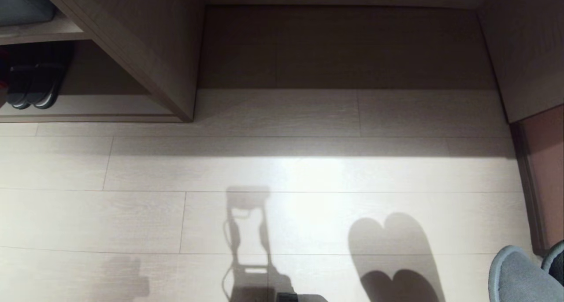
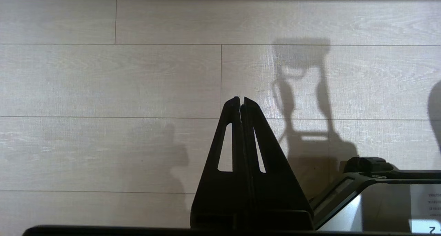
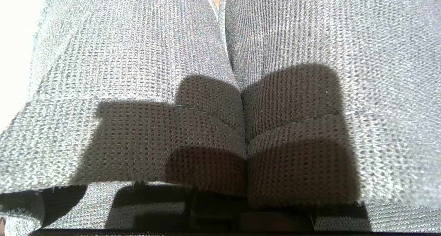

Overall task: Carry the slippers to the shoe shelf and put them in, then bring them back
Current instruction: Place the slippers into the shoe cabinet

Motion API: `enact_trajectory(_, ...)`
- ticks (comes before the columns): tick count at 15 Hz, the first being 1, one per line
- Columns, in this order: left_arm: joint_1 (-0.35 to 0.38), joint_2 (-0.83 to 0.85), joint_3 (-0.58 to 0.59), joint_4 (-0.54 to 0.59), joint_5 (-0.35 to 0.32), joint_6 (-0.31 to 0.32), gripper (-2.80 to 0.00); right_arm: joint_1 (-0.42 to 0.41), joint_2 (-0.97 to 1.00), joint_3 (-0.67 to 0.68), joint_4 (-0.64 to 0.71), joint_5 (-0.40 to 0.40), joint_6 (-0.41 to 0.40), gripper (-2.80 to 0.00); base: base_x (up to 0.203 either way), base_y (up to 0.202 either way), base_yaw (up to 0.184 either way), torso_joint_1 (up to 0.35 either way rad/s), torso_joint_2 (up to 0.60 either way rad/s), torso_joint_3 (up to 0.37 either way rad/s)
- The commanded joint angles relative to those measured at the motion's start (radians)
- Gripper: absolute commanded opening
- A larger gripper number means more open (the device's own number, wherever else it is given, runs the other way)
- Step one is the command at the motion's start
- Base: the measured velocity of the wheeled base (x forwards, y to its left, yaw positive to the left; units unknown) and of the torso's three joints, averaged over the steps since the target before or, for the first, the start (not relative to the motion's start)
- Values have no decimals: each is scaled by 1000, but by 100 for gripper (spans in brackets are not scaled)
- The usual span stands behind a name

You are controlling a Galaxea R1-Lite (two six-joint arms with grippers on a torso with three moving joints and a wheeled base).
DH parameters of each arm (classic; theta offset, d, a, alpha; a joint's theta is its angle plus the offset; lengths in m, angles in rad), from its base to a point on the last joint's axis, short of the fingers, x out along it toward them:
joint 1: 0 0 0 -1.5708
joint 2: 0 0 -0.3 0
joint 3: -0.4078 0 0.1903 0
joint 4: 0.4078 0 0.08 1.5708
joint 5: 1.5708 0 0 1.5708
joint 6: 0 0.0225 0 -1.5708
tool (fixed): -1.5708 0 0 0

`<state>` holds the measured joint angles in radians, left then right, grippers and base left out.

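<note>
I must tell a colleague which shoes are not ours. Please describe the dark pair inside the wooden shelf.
Find the wooden shelf at the head view's upper left. In its lower compartment, on the bottom board, stand the black slippers, side by side. Unlike the grey slippers at the lower right edge, they are black with pale sole edges.

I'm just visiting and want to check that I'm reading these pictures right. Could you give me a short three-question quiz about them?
1. True or false: the left tool is shut and holds nothing.
2. What fills the right wrist view?
3. The black slippers sit: A) on the floor, B) in the shoe shelf, C) in a tool.

Key: 1 true. 2 the grey-blue slippers, a pair held side by side. 3 B.
</note>
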<state>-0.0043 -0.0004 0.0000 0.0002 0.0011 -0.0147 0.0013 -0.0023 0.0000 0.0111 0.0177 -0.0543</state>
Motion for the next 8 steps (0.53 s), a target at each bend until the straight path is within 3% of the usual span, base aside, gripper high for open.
enact_trajectory(1, 0, 0, 2, 0, 0, -1, -280, 0, -1, 0, 0, 1, -1, -280, 0, 0, 0, 7, 2, 201)
enact_trajectory(8, 0, 0, 2, 0, 0, -1, -280, 0, -1, 0, 0, 1, -1, -280, 0, 0, 0, 2, 1, 202)
